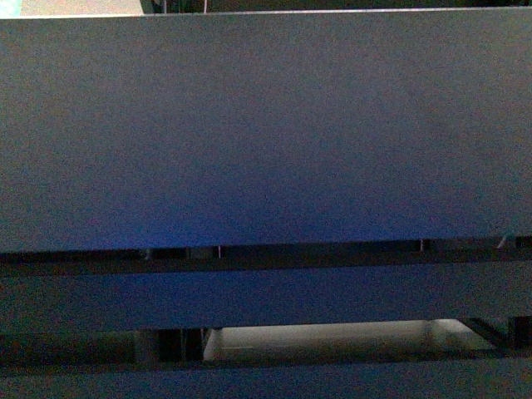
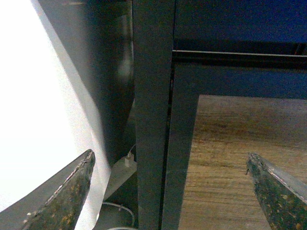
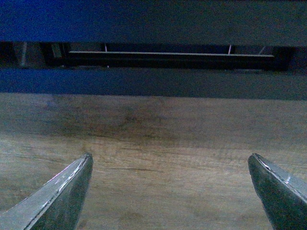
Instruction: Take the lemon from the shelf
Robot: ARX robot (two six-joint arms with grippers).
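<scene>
Approach step: lemon in no view, left pincer (image 2: pixel 169 154) and right pincer (image 3: pixel 171 155) both wide open, empty, near the shelf (image 1: pixel 266 125) wood-grain panel (image 3: pixel 153 143); next move likely needs locating the fruit first.

shelf (image 1: pixel 266 125): matt dark metal | wood-grain panel (image 3: pixel 153 143): smooth, matt | left gripper (image 2: pixel 169 155): scuffed, dull

The shelf (image 1: pixel 266 133) is a dark metal rack, seen very close in dim bluish light. In the front view one broad flat deck fills most of the frame. Narrower dark rails (image 1: pixel 266 295) run level beneath it, with thin gaps between them. The left wrist view shows a square upright post (image 2: pixel 151 120) beside a light brown wood-grain panel (image 2: pixel 240 158). The right wrist view shows that panel below dark crossbars.
</scene>
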